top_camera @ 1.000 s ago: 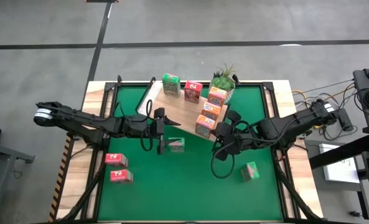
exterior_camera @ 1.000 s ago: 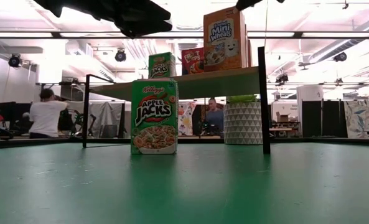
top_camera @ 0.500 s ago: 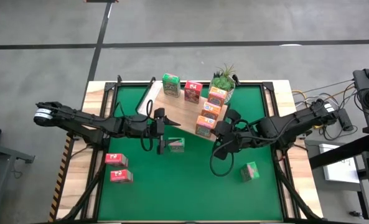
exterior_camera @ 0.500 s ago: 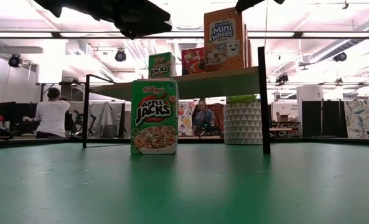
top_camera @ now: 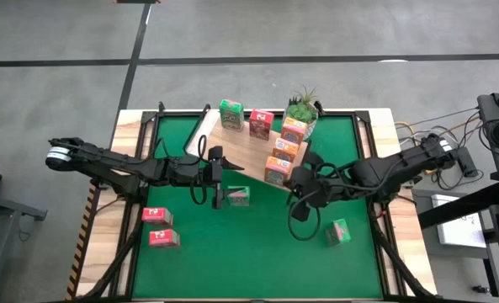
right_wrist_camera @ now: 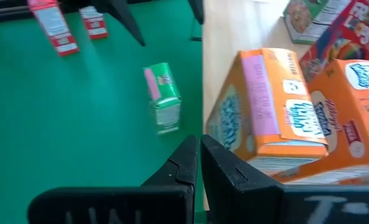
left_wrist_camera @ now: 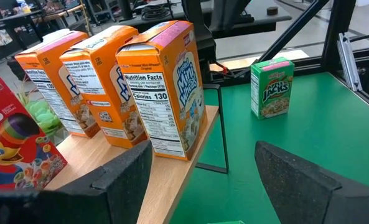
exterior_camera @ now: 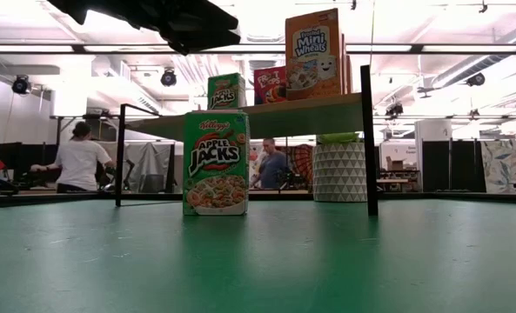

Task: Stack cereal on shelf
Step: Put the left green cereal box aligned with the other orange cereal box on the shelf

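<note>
The shelf (top_camera: 247, 150) is a light-wood board on a black frame, standing slantwise at the mat's far side. On it stand one green box (top_camera: 230, 115), one red box (top_camera: 261, 124) and three orange boxes, the nearest (top_camera: 276, 171). On the mat are a green box (top_camera: 239, 196), a second green box (top_camera: 339, 231) and two red boxes (top_camera: 157, 216) (top_camera: 164, 239). My left gripper (top_camera: 219, 178) is open, raised beside the middle green box (exterior_camera: 216, 163). My right gripper (top_camera: 296, 188) is shut, close beside the nearest orange box (right_wrist_camera: 265, 106); I see no contact.
A potted plant (top_camera: 302, 107) stands at the shelf's far right end. The shelf's black posts (exterior_camera: 369, 130) rise from the mat. Open mat (top_camera: 257, 252) lies along the near side. People move in the room beyond the table.
My right gripper has drawn back a little from above the nearest orange box toward the table's near edge and has left the top of the low view. The box stays upright on the shelf. People in the background have walked.
</note>
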Robot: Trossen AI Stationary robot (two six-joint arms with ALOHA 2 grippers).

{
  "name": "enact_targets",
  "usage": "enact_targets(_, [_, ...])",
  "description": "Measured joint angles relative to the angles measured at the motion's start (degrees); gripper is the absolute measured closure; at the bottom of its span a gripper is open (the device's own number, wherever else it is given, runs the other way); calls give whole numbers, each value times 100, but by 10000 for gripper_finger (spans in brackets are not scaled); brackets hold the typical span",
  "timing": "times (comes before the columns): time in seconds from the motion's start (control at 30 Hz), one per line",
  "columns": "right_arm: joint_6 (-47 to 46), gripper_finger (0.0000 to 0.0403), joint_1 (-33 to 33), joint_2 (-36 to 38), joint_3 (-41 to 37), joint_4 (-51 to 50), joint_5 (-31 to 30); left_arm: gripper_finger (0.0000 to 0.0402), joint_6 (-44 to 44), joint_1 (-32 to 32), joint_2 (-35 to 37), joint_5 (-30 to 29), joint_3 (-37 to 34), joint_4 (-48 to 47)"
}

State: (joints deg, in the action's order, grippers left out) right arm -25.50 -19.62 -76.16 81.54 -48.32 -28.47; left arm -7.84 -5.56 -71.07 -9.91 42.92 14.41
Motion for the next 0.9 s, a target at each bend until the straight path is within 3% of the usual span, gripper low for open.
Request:
enact_targets(0.33, [17,394,-646,-7,59,-63,-44,135,132,-298,2,0,0,-141])
enact_targets(0.7, [124,394,-1438,-52,-465,233,-1262,135,575,-1068,-13,0,20,-1507])
enact_targets(0.9, [516,394,-1516,-57,-717,832,-1360,135,633,-1004,-120,-22,17,-1576])
